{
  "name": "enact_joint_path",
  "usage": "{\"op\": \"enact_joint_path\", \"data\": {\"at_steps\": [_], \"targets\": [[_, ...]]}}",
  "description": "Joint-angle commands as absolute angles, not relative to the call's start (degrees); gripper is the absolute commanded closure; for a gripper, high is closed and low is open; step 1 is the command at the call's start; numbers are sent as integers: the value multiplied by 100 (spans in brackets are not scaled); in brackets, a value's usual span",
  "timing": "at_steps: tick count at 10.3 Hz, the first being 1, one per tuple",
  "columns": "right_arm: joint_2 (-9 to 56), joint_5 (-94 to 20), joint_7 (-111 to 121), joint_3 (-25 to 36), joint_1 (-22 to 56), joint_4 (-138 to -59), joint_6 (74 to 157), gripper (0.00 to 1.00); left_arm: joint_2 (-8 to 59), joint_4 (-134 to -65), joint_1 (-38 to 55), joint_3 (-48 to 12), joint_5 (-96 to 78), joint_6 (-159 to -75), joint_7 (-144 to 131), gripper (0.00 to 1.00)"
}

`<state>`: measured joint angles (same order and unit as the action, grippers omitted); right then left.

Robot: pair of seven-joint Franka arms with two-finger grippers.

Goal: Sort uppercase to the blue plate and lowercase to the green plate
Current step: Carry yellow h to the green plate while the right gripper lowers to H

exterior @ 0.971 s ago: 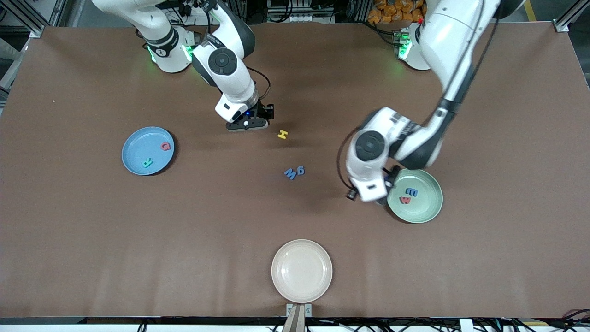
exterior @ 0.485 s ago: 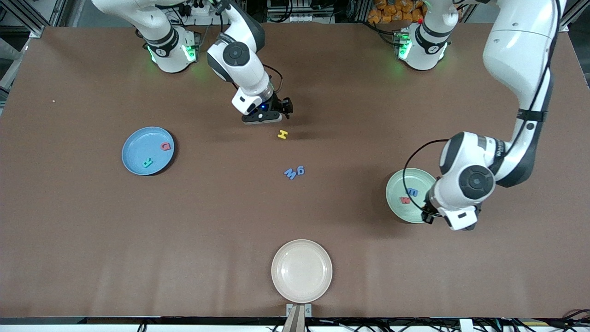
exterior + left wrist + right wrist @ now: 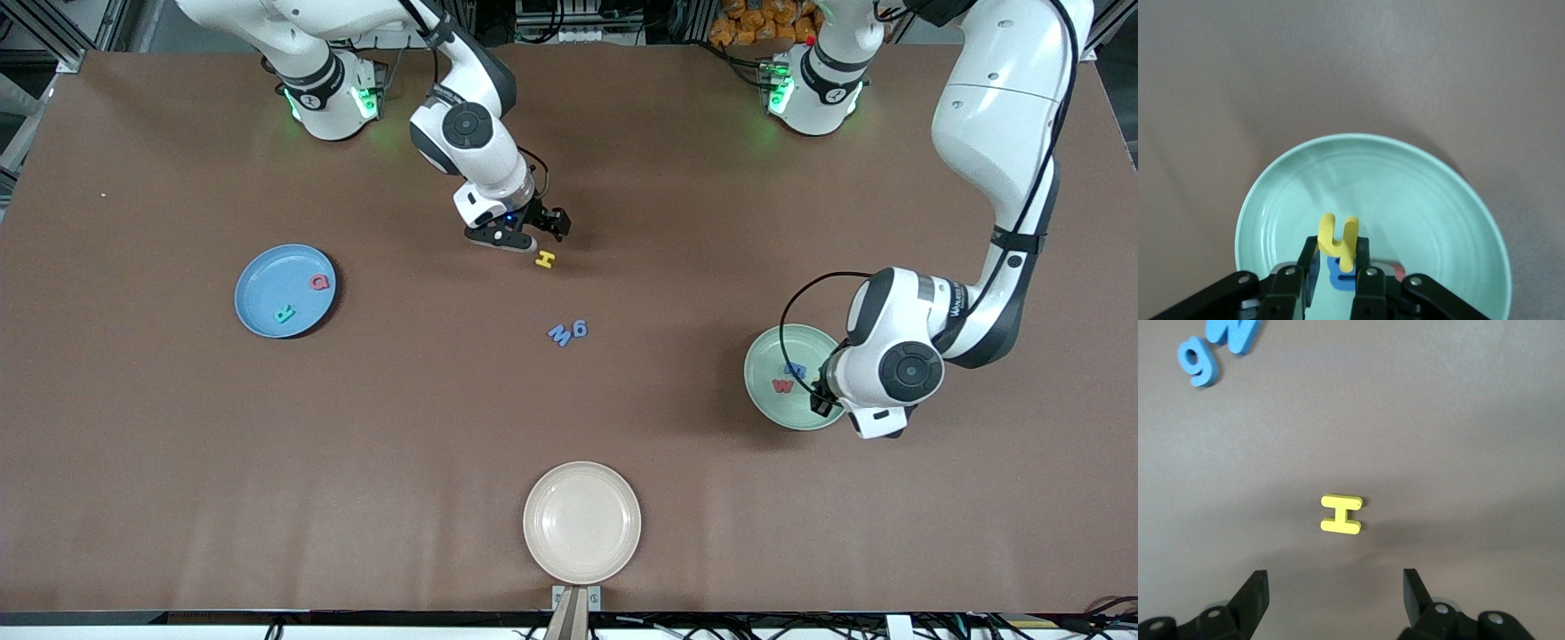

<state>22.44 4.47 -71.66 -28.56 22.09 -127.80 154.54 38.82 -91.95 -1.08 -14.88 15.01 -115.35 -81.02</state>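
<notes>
My left gripper (image 3: 1337, 247) is shut on a yellow lowercase h (image 3: 1338, 240) and hangs over the green plate (image 3: 1418, 193). A blue m (image 3: 1337, 279) and a red w (image 3: 782, 386) lie in that green plate (image 3: 766, 396). My right gripper (image 3: 1335, 579) is open, low over the table beside the yellow uppercase H (image 3: 1341, 514), with nothing between its fingers. In the front view the H (image 3: 545, 259) lies just nearer the camera than the right gripper (image 3: 546, 227). A blue W (image 3: 560, 335) and a blue g (image 3: 580, 329) lie together mid-table. The blue plate (image 3: 262, 293) holds a red Q (image 3: 319, 283) and a teal R (image 3: 284, 314).
A beige plate (image 3: 581, 523) stands at the table's front edge with nothing in it. The left arm's wrist (image 3: 889, 373) covers part of the green plate's rim. Bare brown tabletop lies between the plates.
My left hand swung across the green plate, from the rim toward mid-table to its outer rim. My right gripper moved toward the yellow H, came lower and opened wider.
</notes>
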Motion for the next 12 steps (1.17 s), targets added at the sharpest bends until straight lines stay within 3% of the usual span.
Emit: {"op": "enact_joint_path", "data": {"at_steps": [1,3,7,12], "targets": [[2732,1331,-8424,-2647,2495,-12289,15268,11,3841,-9211,8,-1503,1529,-11286,-7972,0],[3048,2001,-9190,-2532,2733,-11955,15013,11,3876,-9158,-26,-1503,1573,-11303,-7954,0],[3339,2083,-9272,-2400,2733,-11646,14801,18,3876,-9106,17,-1503,1582,-11801,-7928,0],[3357,2101,-9220,-2320,2725,-11654,14801,43,3885,-9105,202,-1512,1538,-12533,-7954,0]]}}
